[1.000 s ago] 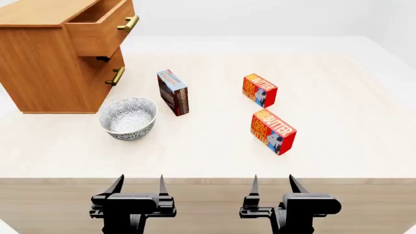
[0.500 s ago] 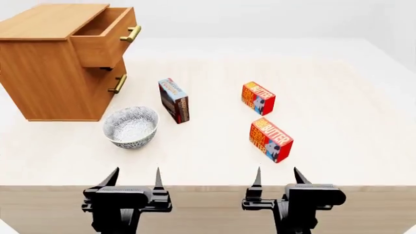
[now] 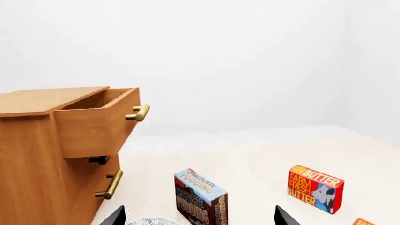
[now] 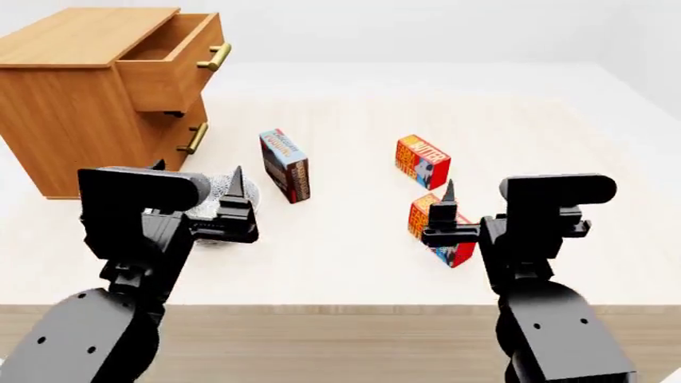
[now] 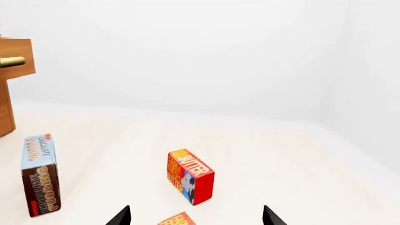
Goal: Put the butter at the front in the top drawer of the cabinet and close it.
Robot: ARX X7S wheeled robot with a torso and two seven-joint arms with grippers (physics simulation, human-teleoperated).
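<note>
Two robot arms hang over a pale table w/ the job not yet begun: the front butter box (image 4: 445, 231) lies on the table, untouched, partly hidden in the head view behind the right end effector (image 4: 465, 215), which hovers just above and on the near side of it. The wrist view shows that end effector's fingertips spread apart, nothing between them, w/ only the box's top edge peeking in at the frame's lower border. A second, identical butter box (image 4: 423, 160) stands farther back, well apart from the first; a chocolate pudding box (image 4: 285, 165) stands upright toward the cabinet (image 4: 80, 112). The top drawer (image 4: 171, 60) is already pulled out, brass handle facing the table's middle, the lower drawer (image 4: 183, 136) shut. The left end effector (image 4: 202, 195) is raised on the cabinet side, fingertips likewise apart and empty, in front of a patterned bowl (image 4: 218, 191) that it largely covers. Step in hand appears to be the raising of both arms, approx. nothing of the task done yet. Next move, judging from the layout, calls for raising both end effectors further, and only later lowering the right one over the near box, straddling its narrow sides, and taking care not to pick the rear box by mistake; the carry then has to clear the pudding box and bowl en route to the drawer.
</note>
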